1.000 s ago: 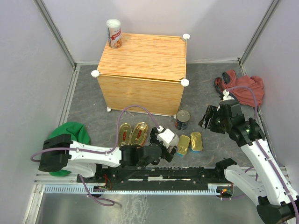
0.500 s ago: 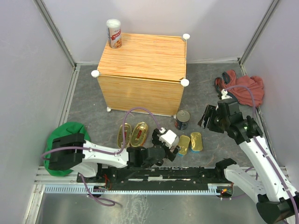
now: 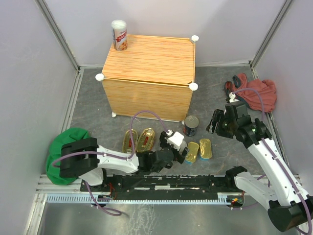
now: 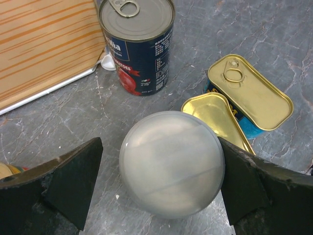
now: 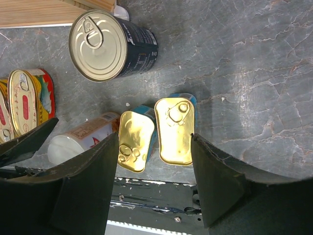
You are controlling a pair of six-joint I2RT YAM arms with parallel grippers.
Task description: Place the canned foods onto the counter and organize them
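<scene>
One tall white-lidded can [image 3: 119, 34] stands on the back left corner of the counter [image 3: 151, 58]. Another tall can [image 4: 171, 164] stands upright on the floor; my left gripper [image 4: 159, 147] is open around its lid end, with a gap on the left side. It also shows as a red-white cylinder [image 5: 80, 139] in the right wrist view. The dark round tin [image 3: 190, 126] stands by the counter's front right foot. Two rectangular tins [image 3: 192, 152] [image 3: 205, 148] lie right of my left gripper [image 3: 180, 154]. Two oval tins [image 3: 130, 140] [image 3: 145, 139] lie to its left. My right gripper [image 3: 215, 122] hovers open and holds nothing.
A green cloth [image 3: 66, 147] lies at the near left beside the left arm's base. A red cloth [image 3: 254, 93] lies at the far right by the wall. Grey walls close in both sides and the back. The black base rail [image 3: 171, 183] runs along the near edge.
The left arm has slid right and forward, bringing its gripper closer to the rectangular tins. The right gripper has shifted slightly away from me. Neither gripper's opening has changed.
</scene>
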